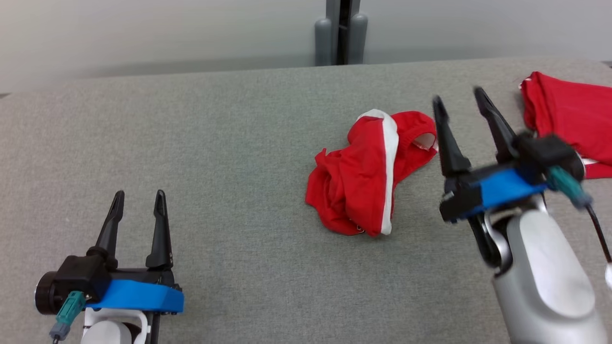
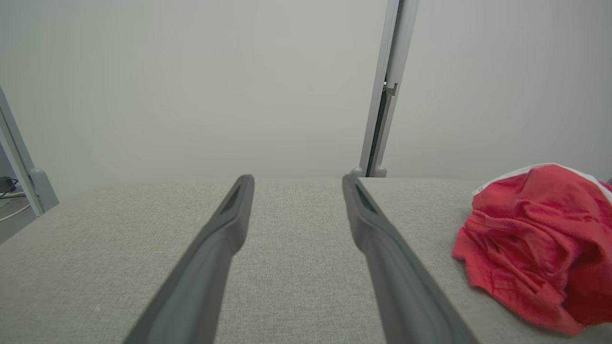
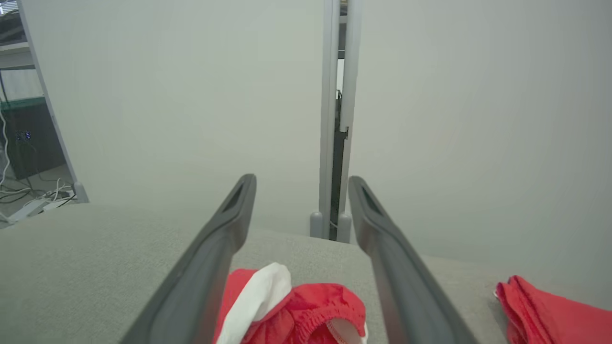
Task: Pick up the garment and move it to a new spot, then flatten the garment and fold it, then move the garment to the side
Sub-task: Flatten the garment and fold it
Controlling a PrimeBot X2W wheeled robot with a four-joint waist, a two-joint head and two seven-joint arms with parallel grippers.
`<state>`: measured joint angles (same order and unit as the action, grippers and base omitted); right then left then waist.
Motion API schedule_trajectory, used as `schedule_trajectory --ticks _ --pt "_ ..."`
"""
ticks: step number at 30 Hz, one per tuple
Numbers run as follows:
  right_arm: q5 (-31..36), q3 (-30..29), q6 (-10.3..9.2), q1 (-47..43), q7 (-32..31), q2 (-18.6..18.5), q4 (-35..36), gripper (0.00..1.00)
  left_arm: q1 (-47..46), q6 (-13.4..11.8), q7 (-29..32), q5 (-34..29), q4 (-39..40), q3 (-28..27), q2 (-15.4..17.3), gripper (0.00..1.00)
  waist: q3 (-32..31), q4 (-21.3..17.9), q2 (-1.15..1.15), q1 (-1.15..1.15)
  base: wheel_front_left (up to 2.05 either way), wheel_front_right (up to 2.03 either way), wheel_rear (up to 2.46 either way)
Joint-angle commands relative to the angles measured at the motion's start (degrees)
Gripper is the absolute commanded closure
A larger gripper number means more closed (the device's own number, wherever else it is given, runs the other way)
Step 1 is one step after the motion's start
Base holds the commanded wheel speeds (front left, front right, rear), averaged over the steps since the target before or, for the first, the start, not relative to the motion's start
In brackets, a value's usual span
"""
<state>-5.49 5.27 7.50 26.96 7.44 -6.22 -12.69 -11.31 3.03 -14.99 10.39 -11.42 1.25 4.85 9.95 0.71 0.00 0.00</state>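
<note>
Two grippers, head view: the left gripper (image 1: 139,193) sits low at the left over the bare table (image 1: 229,143), fingers spread and empty. The right gripper (image 1: 459,95) is at the right and blurred, its fingers also spread and empty.
Garment, head view: the garment (image 1: 368,172) is a crumpled red heap with a white band, lying on the table right of centre. It is just beside the right gripper's near finger; contact cannot be told.
Second garment, head view: the second garment (image 1: 569,114) is red and flatter, at the table's far right, cut by the frame.
Post, head view: a grey post (image 1: 342,33) stands behind the table's far edge.
Left gripper, left wrist view: the two fingers (image 2: 224,229) are wide apart, with table (image 2: 95,239) between them.
Garment, left wrist view: the garment (image 2: 535,239) is bunched at the right, well apart from the fingers.
Right gripper, right wrist view: the fingers (image 3: 224,229) are parted and pinch nothing.
Garment, right wrist view: the garment (image 3: 306,306) is at the bottom edge between the fingers, with a white fold at its left.
Second garment, right wrist view: the second garment (image 3: 550,306) is at the lower right, apart from the first.
</note>
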Motion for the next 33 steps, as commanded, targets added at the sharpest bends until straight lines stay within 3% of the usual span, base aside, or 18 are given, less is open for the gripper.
schedule_trajectory --ticks 1,11,17,24,25,26,27,33 --pt "-0.2 0.6 -0.03 1.6 -0.9 -0.6 -0.9 0.00 -0.6 0.2 -0.2 -0.4 -0.2 0.0 0.1 0.00 1.0 0.9 0.00 0.00 0.00 0.00 0.00" --pt "-0.9 4.2 -0.03 16.6 -16.6 -3.4 -16.7 0.00 -3.9 1.5 -0.3 -0.3 -1.5 1.1 -1.4 0.00 4.8 5.9 0.00 0.00 0.00 0.00 0.00" --pt "-4.0 5.1 -0.03 17.0 -21.7 -4.0 -23.7 0.00 -4.5 1.4 -0.2 0.0 -1.9 1.0 -1.8 0.00 5.6 7.5 0.00 0.00 0.00 0.00 0.00" --pt "-7.5 6.9 -0.03 13.9 -23.2 -4.2 -27.6 0.00 -4.5 1.4 -0.2 0.3 -2.0 0.4 -1.9 0.00 5.5 7.7 0.00 0.00 0.00 0.00 0.00" --pt "-8.2 7.5 -0.03 13.5 -23.6 -4.3 -28.0 0.13 -4.5 1.4 -0.3 0.4 -2.1 0.4 -1.9 0.00 5.5 7.7 0.00 0.00 0.00 0.00 0.00" --pt "-8.8 7.8 -0.03 13.3 -23.6 -4.4 -28.2 0.65 -4.5 1.4 -0.2 0.6 -2.1 0.5 -1.9 0.00 5.4 7.7 0.00 0.00 0.00 0.00 0.00" --pt "-9.3 8.1 -0.03 13.2 -23.2 -4.5 -28.2 1.00 -4.5 1.2 -0.2 0.7 -2.1 0.7 -1.9 0.00 5.3 7.6 0.00 0.00 0.00 0.00 0.00" --pt "-9.9 8.7 -0.03 14.5 -15.6 -4.9 -25.7 1.00 -4.7 0.9 -0.2 1.1 -2.0 1.5 -1.9 0.00 5.1 7.7 0.00 0.00 0.00 0.00 0.00"
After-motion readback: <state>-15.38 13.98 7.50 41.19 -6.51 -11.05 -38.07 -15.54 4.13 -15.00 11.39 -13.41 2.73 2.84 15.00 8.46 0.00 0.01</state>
